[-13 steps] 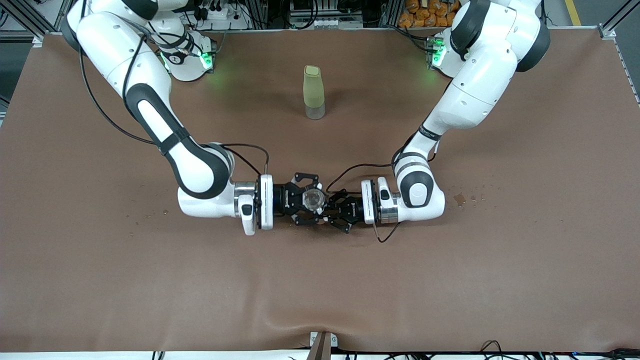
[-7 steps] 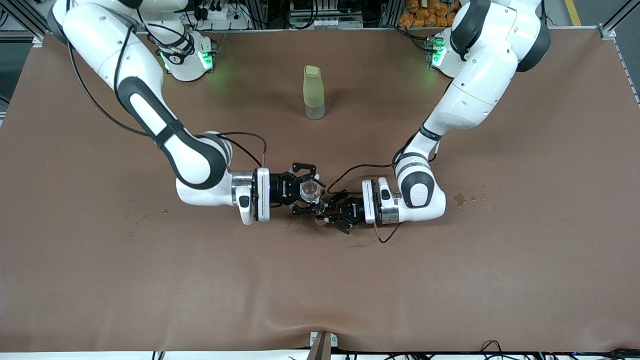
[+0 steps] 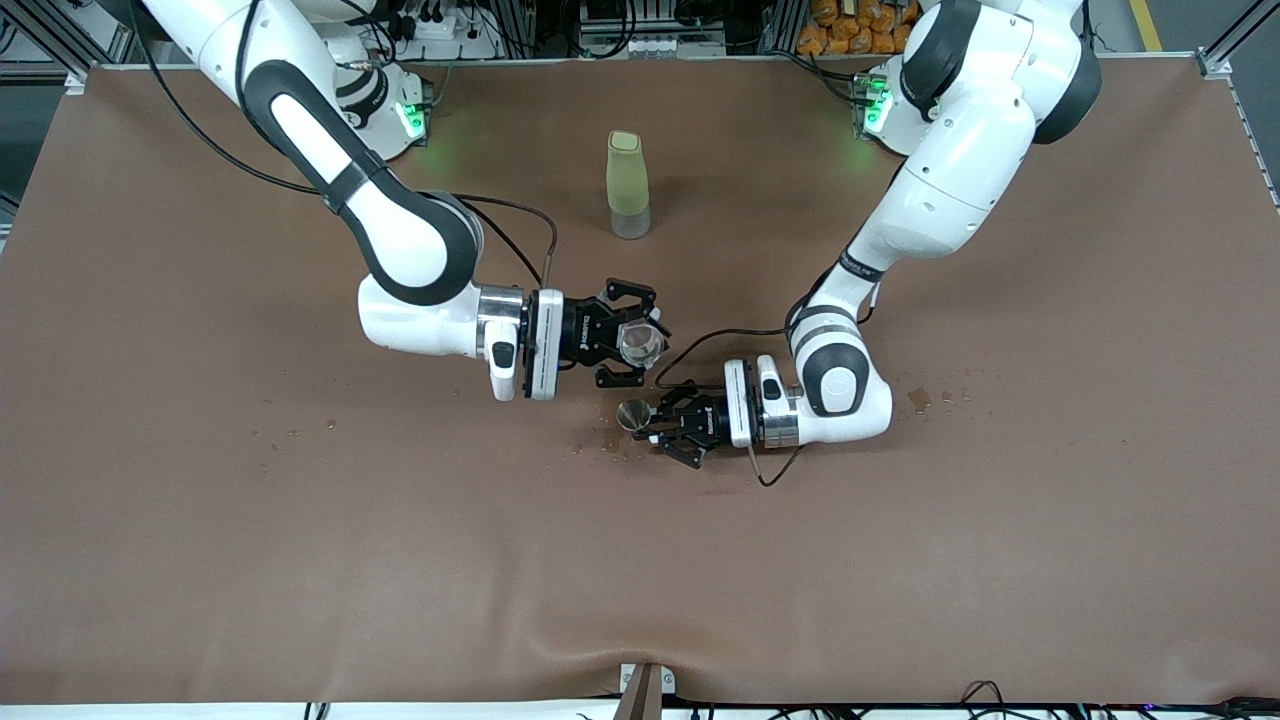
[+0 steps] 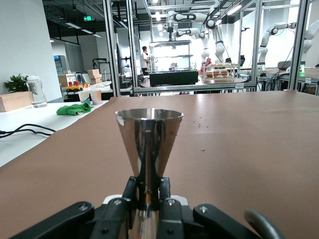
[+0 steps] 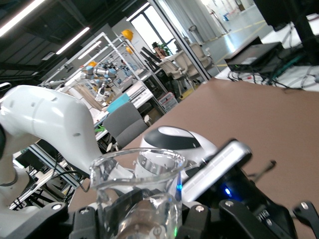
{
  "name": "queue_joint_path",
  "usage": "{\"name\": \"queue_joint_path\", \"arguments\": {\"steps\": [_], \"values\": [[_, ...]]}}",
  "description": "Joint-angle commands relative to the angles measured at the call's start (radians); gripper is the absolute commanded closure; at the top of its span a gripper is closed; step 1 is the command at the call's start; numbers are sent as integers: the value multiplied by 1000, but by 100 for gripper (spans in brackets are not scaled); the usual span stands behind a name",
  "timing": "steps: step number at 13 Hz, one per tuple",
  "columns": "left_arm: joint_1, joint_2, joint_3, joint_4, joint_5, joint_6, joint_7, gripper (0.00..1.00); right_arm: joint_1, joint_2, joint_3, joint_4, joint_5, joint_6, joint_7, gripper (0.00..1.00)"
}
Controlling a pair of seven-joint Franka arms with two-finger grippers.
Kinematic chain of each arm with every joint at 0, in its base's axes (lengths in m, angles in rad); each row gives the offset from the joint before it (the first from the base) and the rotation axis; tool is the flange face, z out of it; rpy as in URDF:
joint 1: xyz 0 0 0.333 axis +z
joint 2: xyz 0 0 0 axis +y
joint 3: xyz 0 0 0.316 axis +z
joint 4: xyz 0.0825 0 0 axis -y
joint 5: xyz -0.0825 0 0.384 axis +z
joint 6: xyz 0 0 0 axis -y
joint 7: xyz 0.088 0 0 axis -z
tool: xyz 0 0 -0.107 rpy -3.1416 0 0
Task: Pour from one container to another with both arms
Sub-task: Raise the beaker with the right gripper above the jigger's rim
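Brown mat (image 3: 300,560), steel hourglass jigger (image 3: 632,413), clear glass cup (image 3: 640,343)

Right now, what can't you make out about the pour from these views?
- Liquid in the jigger: front view too small; in the left wrist view its steel wall hides the inside.
- Glass cup base: cut off by the right wrist view's lower edge, behind the right gripper.
- Spots on the table: too small to identify.
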Motion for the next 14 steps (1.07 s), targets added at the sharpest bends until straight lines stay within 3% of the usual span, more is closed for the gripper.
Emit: {"name": "queue_joint_path", "arguments": {"steps": [1,14], "values": [[-5,9,-1,9,-28,8,18,100,15,-15,-13,-19,42,18,57,100],[1,2,-1,-32,-28,-46,53,100,20,-17,-13,-54,44,19,340,100]]}}
